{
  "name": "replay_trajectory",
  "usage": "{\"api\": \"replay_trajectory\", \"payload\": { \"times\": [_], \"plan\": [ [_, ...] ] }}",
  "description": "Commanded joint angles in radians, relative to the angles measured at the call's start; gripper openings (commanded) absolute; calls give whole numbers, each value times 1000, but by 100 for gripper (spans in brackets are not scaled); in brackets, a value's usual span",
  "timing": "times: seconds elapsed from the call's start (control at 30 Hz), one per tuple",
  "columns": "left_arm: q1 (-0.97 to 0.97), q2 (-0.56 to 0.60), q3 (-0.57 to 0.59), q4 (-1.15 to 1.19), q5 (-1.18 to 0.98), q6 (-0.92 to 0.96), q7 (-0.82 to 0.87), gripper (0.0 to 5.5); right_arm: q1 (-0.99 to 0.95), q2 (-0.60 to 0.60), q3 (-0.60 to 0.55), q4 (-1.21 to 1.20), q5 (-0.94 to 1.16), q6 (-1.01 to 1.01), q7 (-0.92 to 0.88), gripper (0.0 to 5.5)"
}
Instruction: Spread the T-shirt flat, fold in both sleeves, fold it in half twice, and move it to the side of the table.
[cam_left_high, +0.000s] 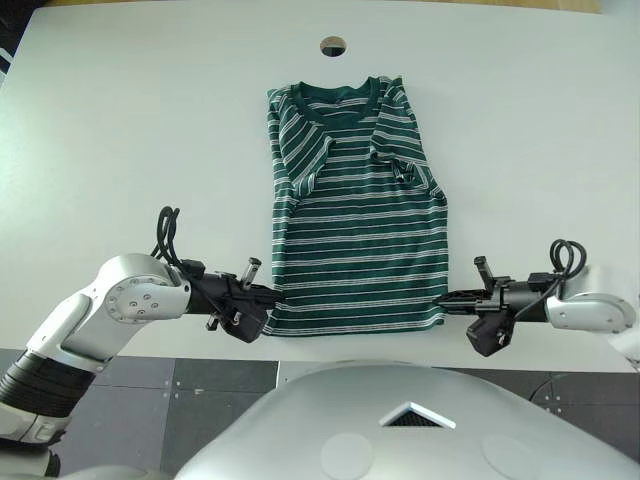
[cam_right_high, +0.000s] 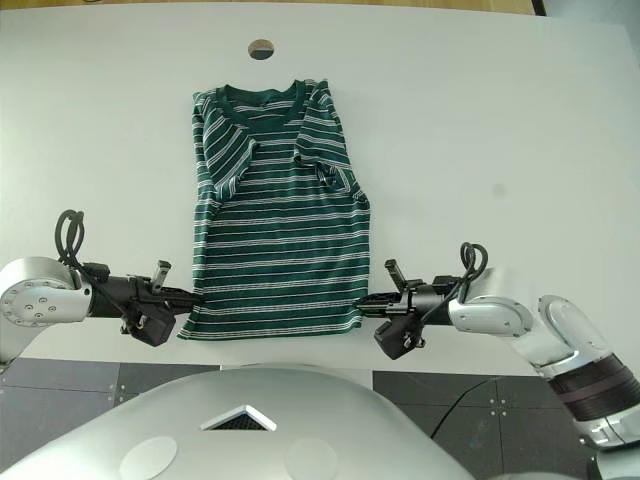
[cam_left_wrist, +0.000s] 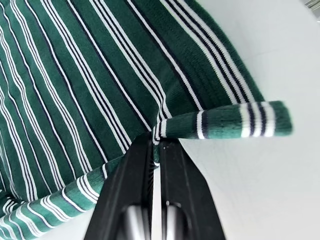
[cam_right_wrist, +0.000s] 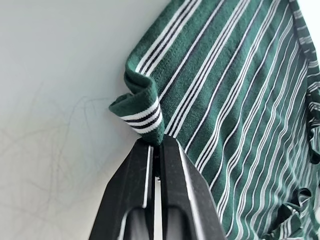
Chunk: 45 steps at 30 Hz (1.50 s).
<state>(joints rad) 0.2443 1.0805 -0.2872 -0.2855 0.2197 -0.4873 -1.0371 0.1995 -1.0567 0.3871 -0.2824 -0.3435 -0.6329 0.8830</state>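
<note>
On the table (cam_left_high: 120, 150) we see the shirt (cam_left_high: 355, 230) lying flat, sleeves folded in, collar at the far end. Our left gripper (cam_left_high: 274, 296) pinches its near left hem corner, and our right gripper (cam_left_high: 441, 298) pinches the near right corner.

Shirt corners pinched, edges cropped.
In both wrist views the T-shirt (cam_left_wrist: 100, 75) ran off the frame edges. The bits of hem clamped inside the left gripper (cam_left_wrist: 157, 144) and right gripper (cam_right_wrist: 156, 146) were hidden between the black fingers (cam_left_wrist: 131, 190), whose bases were cut off. Cloth under the folded-in sleeves (cam_left_high: 400, 165) was covered. The round spot (cam_left_high: 333, 45) on the table (cam_left_high: 120, 150) was too small to identify.
</note>
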Motion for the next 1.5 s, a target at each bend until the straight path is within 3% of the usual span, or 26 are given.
{"api": "replay_trajectory", "payload": {
  "times": [0.03, 0.33, 0.47, 0.67, 0.87, 1.03, 1.27, 1.5],
  "plan": [
    [48, 14, 30, 10, -40, 19, 13, 14, 80, -29, 30, -66, 90, 95, 77, 10],
    [208, 89, 69, -47, -221, 35, -54, 14, 177, -59, 2, -187, 257, 234, 157, 10],
    [207, 57, 97, -60, -267, 48, -30, 14, 171, -43, -43, -181, 311, 252, 145, 10],
    [21, -76, 170, -23, -425, 229, 36, 14, 27, 77, -175, -131, 503, 386, 71, 10],
    [-172, -192, 181, 41, -492, 477, 103, 14, -183, 190, -213, -72, 613, 603, 36, 10],
    [-358, -304, 134, 161, -429, 680, 194, 14, -375, 294, -167, 44, 575, 787, 1, 10],
    [-546, -458, 89, 371, -327, 807, 304, 14, -551, 423, -73, 350, 421, 840, -30, 10],
    [-695, -580, 108, 683, -266, 814, 414, 14, -743, 597, -175, 735, 449, 833, -98, 10]
  ]
}}
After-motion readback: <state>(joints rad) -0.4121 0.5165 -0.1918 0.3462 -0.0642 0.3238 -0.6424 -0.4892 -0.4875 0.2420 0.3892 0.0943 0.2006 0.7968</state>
